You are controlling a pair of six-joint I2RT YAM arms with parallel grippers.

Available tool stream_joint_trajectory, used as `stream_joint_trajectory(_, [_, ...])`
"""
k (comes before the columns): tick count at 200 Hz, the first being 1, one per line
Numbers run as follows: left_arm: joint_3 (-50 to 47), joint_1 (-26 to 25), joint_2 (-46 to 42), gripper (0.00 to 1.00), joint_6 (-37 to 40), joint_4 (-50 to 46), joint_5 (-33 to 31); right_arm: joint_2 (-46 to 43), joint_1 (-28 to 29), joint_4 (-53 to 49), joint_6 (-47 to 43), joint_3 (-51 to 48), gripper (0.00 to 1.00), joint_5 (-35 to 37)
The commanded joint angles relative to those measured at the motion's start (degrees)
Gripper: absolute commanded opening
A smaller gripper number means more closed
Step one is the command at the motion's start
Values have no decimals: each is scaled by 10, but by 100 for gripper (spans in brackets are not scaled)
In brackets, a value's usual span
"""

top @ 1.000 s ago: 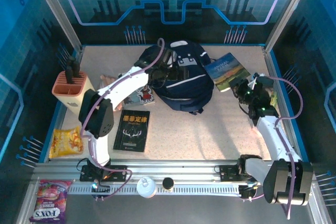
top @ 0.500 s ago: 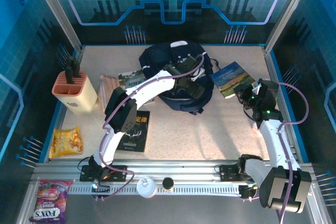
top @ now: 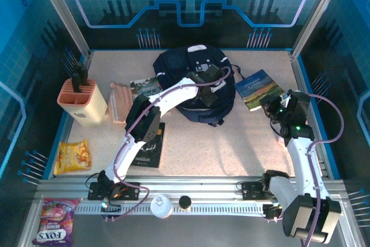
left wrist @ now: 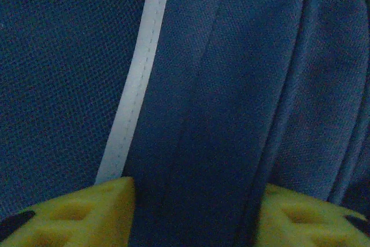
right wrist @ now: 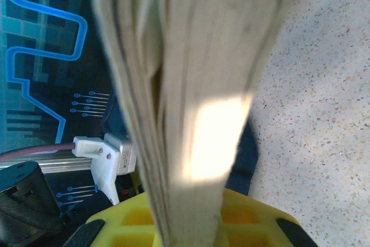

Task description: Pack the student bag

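Yellow left claw point(left wrist: 193, 203): narrowed onto a raised fold of the student bag point(left wrist: 231, 85), one pad on each side. This is probably a pinch to lift the cloth and open the bag.
Right claw point(right wrist: 185, 221): clamped on one edge of a book point(right wrist: 191, 85), apparently holding it ready for packing.
Student bag: lies at the back middle of the surface point(top: 231, 143), with the book just to its right.
Wrist views: show the pinch on the fold and the book's page edges.
Top view: shows the layout, but the left arm hides the pinch.
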Motion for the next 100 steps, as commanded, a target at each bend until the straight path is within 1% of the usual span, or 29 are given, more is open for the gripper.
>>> stream_joint_trajectory(1, [21, 2, 2, 38, -9, -7, -28, -16, -8, 14, -15, 0, 9, -7])
stream_joint_trajectory(31, [21, 3, -19, 15, -23, 10, -13, -23, -8, 1, -21, 1, 9, 4])
stream_joint_trajectory(43, [21, 3, -29, 9, -28, 17, -6, -29, -10, -7, -26, 2, 9, 10])
stream_joint_trajectory(54, [22, 3, -39, 0, -32, 22, 0, -33, -10, -18, -32, 5, 10, 17])
stream_joint_trajectory(100, [17, 4, -98, 0, -59, 48, 24, -53, -15, -78, -62, 14, 10, 46])
